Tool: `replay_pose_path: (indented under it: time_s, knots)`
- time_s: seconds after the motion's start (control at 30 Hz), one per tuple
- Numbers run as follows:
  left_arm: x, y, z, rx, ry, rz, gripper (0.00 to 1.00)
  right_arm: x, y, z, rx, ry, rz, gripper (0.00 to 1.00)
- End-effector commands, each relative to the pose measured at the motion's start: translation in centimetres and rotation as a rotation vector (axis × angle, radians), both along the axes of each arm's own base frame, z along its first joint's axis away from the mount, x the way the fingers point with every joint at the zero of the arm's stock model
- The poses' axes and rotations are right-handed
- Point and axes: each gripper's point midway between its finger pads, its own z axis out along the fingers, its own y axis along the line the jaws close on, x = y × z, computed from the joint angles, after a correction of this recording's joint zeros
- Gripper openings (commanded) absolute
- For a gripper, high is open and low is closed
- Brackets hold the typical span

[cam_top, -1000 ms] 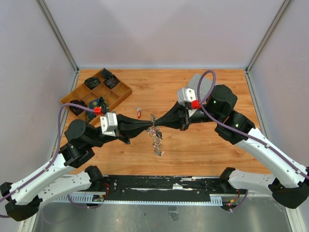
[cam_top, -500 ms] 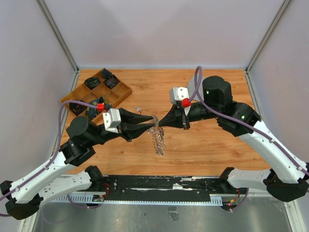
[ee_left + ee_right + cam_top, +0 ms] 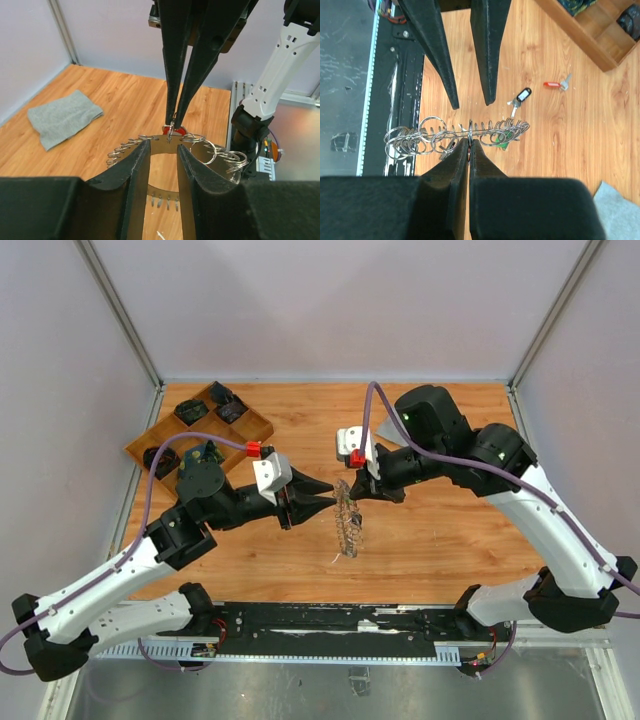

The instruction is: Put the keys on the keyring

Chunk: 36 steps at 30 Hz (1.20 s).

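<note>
The keyring point(image 3: 350, 523) hangs upright above the table, fringed with small metal pieces and loose split rings. My right gripper point(image 3: 349, 485) is shut on its top rim point(image 3: 440, 134), and a bit of red shows between the fingertips. My left gripper point(image 3: 163, 145) stands open just left of the ring, its fingers pointing at the rim point(image 3: 122, 148) without touching. A green tag point(image 3: 503, 145) hangs on the ring. Two keys lie on the table, one with a black tag point(image 3: 521, 96) and one with a red tag point(image 3: 554, 85).
A wooden compartment tray point(image 3: 255, 425) with dark items sits at the back left. A grey cloth point(image 3: 65, 117) lies on the table behind the right arm. The black rail point(image 3: 330, 620) runs along the near edge.
My left gripper has opened and let go of the keyring. The right gripper has lowered the ring a little, and it still hangs upright. Both grippers have shifted right.
</note>
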Motion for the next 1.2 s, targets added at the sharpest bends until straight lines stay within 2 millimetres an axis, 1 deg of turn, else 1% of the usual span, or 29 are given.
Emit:
replay_pose_path:
  time_s: [0.0,0.23,0.6,0.87,0.97,1.07,1.13,1.17]
  knots:
    - [-0.6,-0.2,1.6,-0.019,-0.034,-0.036,0.34,-0.2,-0.9,0.0,-0.079,-0.052,0.011,0.01]
    - [-1.0,-0.8,1.0,-0.006,-0.031,-0.076,0.34,-0.1,-0.1,-0.3,-0.102,-0.065,0.013,0.01]
    - [-0.8,-1.4,-0.4,0.02,-0.013,-0.093,0.34,-0.6,0.9,-0.4,-0.083,-0.063,0.037,0.01]
    - [-0.7,-1.8,-0.7,0.031,-0.006,-0.103,0.28,-0.9,1.4,-0.4,-0.067,-0.062,0.055,0.01]
    - [-0.7,-1.9,-0.8,0.032,-0.005,-0.105,0.22,-1.0,1.4,-0.4,-0.063,-0.061,0.062,0.01]
    - [-0.7,-2.1,-0.8,0.034,-0.002,-0.111,0.14,-1.1,1.4,-0.4,-0.055,-0.062,0.065,0.01]
    - [-0.7,-2.1,-0.7,0.033,-0.002,-0.114,0.03,-1.1,1.4,-0.5,-0.054,-0.064,0.066,0.01]
    - [-0.7,-2.1,-0.7,0.033,-0.005,-0.113,0.01,-1.1,1.4,-0.4,-0.052,-0.065,0.065,0.01]
